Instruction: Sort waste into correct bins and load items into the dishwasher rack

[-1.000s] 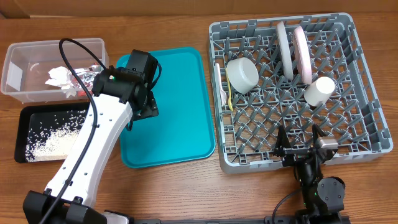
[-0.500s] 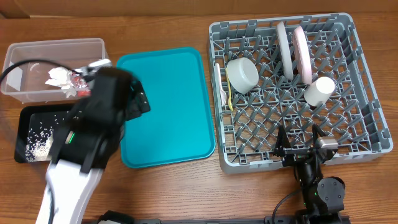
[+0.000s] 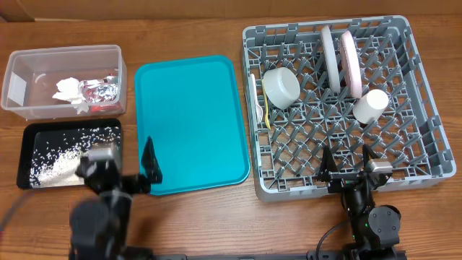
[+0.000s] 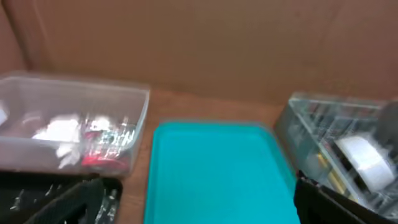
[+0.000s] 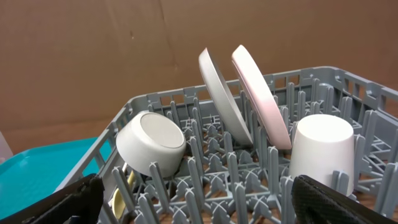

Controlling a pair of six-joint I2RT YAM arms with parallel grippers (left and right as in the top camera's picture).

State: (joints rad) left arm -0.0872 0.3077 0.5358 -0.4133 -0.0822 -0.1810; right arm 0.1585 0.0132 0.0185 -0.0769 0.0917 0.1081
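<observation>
The sorting looks complete. At the upper left of the overhead view, the clear tub (image 3: pixel 20 108) holds the crumpled napkin (image 3: pixel 70 91) and the foil wrapper (image 3: pixel 102 89), keeping the dry rubbish together. Below it, the black tray (image 3: pixel 110 130) carries the rice-like grains (image 3: pixel 61 162), mostly heaped toward its lower left. The teal tray (image 3: pixel 191 123) in the middle is bare.

On the right, the dishwasher rack (image 3: pixel 427 155) is loaded. The pale grey-blue plate (image 3: pixel 330 58) and the pinkish-white plate (image 3: pixel 351 65) stand on edge side by side, with the pegs propping them. The bowl (image 3: pixel 281 88) lies tipped on its side, the cup (image 3: pixel 371 105) sits among the pegs, and a yellow utensil (image 3: pixel 266 115) lies beside the bowl.

Both arms are raised at the bottom edge above the table (image 3: pixel 216 217). The left tool (image 3: pixel 124 165) and the right tool (image 3: pixel 349 170) are each spread wide and empty, which probably means they have nothing left to grasp.
</observation>
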